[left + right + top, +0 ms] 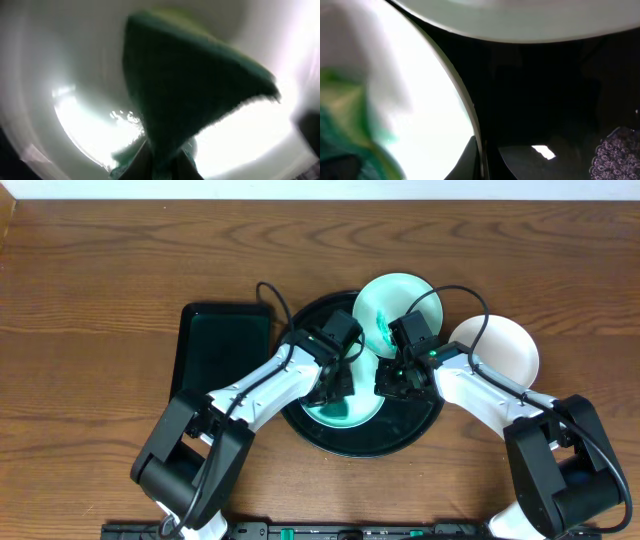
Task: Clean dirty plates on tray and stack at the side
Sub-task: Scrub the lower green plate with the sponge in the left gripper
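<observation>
The surface [100, 270] is showing brown wood grain under a soft, low sheen. The black tray [400, 442] is looking like smooth, glossy plastic and, in the right wrist view, is mirroring a bright patch of light. The mint-green plate [350, 415] lying in it is gleaming smooth and glazed, and is throwing hard glare in the left wrist view. The second mint-green plate [405, 292] is shining the same way, with a teal smear [385, 330] looking wet on it. The white plate [505, 345] is looking smooth, with a duller shine. The green pad [190, 95] is looking coarse and fibrous, fraying along its edge. The dark green tray [222, 345] is reflecting light like polished plastic. The arm casings [260, 385] are looking like smooth white plastic.
</observation>
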{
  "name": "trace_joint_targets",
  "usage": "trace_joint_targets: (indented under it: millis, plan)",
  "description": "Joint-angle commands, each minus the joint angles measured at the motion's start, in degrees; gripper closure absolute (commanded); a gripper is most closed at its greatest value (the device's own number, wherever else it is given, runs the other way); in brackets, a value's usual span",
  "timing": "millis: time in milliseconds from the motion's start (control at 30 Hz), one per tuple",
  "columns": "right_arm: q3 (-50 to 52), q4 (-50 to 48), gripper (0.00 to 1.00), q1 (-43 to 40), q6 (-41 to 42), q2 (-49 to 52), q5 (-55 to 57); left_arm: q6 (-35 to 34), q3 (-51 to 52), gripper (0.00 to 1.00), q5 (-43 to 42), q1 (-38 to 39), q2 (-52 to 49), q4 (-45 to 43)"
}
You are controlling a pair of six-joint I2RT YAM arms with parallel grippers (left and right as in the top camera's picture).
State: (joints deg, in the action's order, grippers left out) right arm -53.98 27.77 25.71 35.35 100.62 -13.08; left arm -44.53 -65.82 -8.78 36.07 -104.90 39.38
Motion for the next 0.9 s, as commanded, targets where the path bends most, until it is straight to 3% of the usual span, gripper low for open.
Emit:
trace_joint_targets:
  millis: [0,133,267,333,467,667,867]
  plan:
    - [-0.46,0.11,0.99,-0.55,-0.72,1.07,0.79,-14.73,0.70,0.93,12.59,-0.28,-0.24,4.59]
    - [-0.46,0.09,0.99,-0.55,-0.70,1.07,0.79,-12.61,0.87,0.93,7.15,0.90,-0.24,4.00]
    - [-0.46,0.09,0.99,-0.48,-0.70,1.07,0.76,4.04,0.87,0.93,-4.48,2.95,-0.35,-4.24]
    - [-0.46,0.09,0.99,-0.48,-0.70,1.07,0.79,7.19,0.87,0.93,-5.49,3.69,-0.46,-6.03]
    - [-0.46,0.11,0.99,-0.48,-0.70,1.07,0.79,5.38,0.87,0.93,-4.83,3.78,-2.84,-6.47]
    - [-0.46,0.11,0.99,-0.44,-0.70,1.07,0.79,-5.03,0.83,0.93,0.37,2.47,-4.92,-4.61]
    - [-0.46,0.09,0.99,-0.44,-0.72,1.09,0.79,-9.05,-1.88,0.93,13.97,1.55,-4.81,0.15]
